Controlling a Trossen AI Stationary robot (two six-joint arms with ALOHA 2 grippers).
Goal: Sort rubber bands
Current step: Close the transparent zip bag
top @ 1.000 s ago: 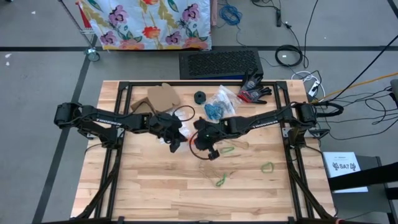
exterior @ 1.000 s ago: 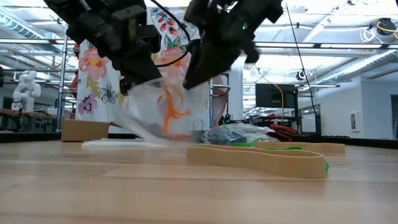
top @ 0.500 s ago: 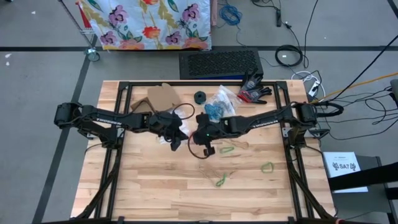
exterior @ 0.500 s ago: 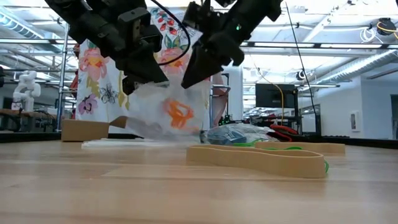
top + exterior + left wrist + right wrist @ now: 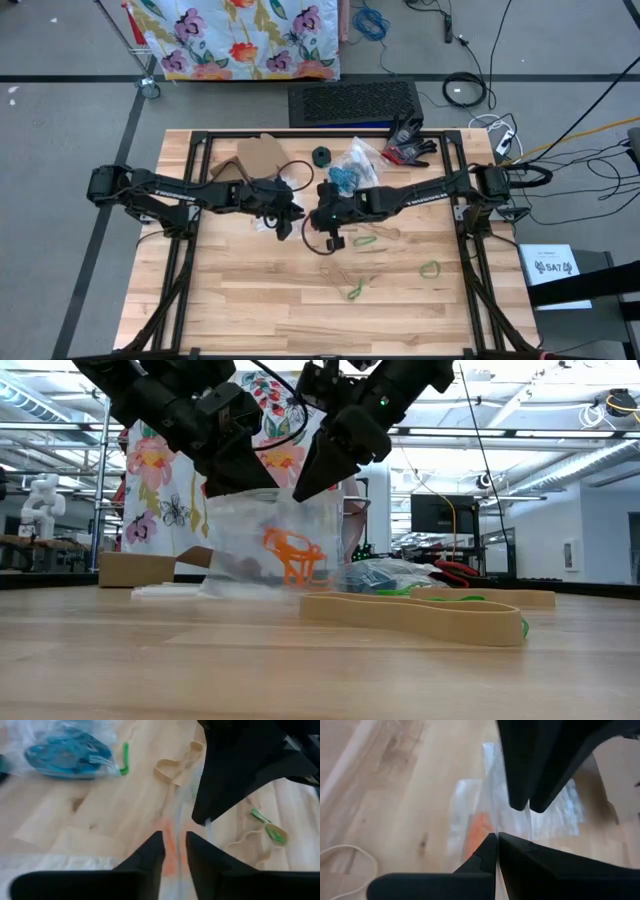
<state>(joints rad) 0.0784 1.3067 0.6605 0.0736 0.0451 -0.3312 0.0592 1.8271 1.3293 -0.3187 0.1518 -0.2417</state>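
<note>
Clear floppy plastic bag [image 5: 272, 545] with orange rubber bands [image 5: 290, 555] inside, pinched at the top by the right arm mid-table.

Right gripper [image 5: 312, 485] is clamped tight on the bag's top edge. Left gripper [image 5: 240, 478] sits right beside it, fingers a little apart around the plastic, can't tell if it's actually gripping. Loose green rubber bands [image 5: 431, 268] lie around 4 o'clock, blue ones bagged [image 5: 345, 178] at 12.
</note>
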